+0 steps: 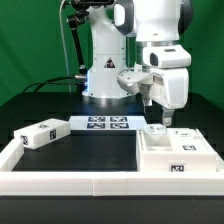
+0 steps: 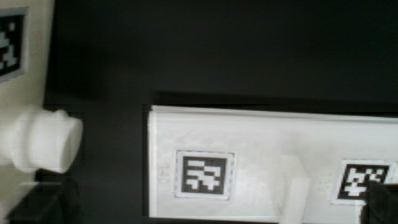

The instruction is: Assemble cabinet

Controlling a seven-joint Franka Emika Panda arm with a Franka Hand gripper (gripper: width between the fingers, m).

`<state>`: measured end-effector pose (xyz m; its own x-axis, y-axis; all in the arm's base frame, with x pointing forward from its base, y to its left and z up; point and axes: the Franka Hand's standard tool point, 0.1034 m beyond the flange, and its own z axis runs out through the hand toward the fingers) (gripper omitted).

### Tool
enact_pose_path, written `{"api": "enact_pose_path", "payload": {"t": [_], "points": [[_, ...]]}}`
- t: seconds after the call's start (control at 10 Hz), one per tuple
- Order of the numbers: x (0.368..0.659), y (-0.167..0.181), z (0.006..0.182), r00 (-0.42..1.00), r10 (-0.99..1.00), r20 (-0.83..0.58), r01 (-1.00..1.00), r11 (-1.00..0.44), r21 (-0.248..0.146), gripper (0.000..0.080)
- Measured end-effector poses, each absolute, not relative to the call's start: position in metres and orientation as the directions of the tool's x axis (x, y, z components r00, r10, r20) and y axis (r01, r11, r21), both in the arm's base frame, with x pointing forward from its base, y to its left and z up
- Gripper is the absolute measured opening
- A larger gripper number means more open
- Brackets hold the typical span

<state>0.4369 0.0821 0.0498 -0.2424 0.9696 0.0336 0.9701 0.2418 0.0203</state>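
Behind the far edge of the worktop [image 1: 100, 150] we see a plain green backdrop [image 1: 30, 40], evenly coloured from one far corner to the other. The worktop itself is matte black. A low white border rail [image 1: 80, 184] runs along its near edge and turns along the edge at the exterior view's left. The marker board [image 1: 103, 124] lies flat toward the far edge. We find the light bright and even, with only soft shadows.

White cabinet body [image 1: 155, 160] with black-and-white square tags [image 1: 180, 168], white tagged block [image 1: 42, 133], black table [image 1: 95, 150]
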Motion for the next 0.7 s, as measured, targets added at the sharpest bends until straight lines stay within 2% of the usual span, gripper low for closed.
{"api": "enact_pose_path", "payload": {"t": [0.7], "points": [[0.409, 0.094, 0.022, -0.263, 0.963, 0.065, 0.963, 0.266, -0.047, 0.0797]]}}
